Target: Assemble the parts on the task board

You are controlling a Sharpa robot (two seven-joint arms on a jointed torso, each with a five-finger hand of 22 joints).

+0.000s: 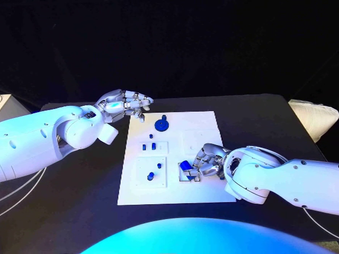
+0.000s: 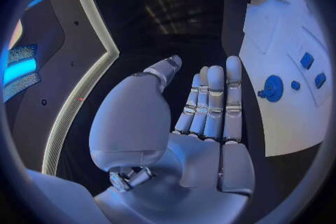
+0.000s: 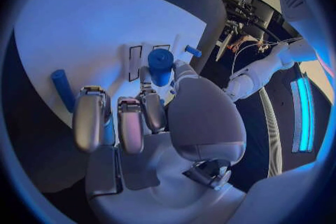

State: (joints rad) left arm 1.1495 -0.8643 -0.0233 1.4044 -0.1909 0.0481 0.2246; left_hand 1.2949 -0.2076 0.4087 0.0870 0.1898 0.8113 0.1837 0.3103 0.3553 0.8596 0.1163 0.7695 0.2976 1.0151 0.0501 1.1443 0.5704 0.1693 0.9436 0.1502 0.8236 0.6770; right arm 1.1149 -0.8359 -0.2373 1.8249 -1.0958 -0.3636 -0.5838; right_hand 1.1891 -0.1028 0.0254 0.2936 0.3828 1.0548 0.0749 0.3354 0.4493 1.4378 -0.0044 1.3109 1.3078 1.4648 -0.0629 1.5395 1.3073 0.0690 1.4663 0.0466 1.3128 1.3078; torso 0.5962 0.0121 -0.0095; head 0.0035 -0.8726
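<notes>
The white task board (image 1: pixel 192 185) lies in the middle of the black table. My right hand (image 1: pixel 205 161) is over its near right part and pinches a short blue cylinder (image 3: pixel 160 64) between thumb and a finger, above a small framed slot. A blue peg (image 3: pixel 61 88) lies loose on the board beside that hand. A blue round disc part (image 1: pixel 162 125) sits at the board's far end, also seen as the disc (image 2: pixel 271 88). Small blue pieces (image 1: pixel 150 145) stand mid-board. My left hand (image 1: pixel 126 103) hovers at the far left corner, its fingers (image 2: pixel 213 103) straight and empty.
Another small blue piece (image 1: pixel 153 172) sits on the square plate at the board's near left. A pale padded object (image 1: pixel 316 117) lies off the table's right edge and a light box (image 1: pixel 0 108) at the far left. Bare black table (image 1: pixel 78 185) borders the board.
</notes>
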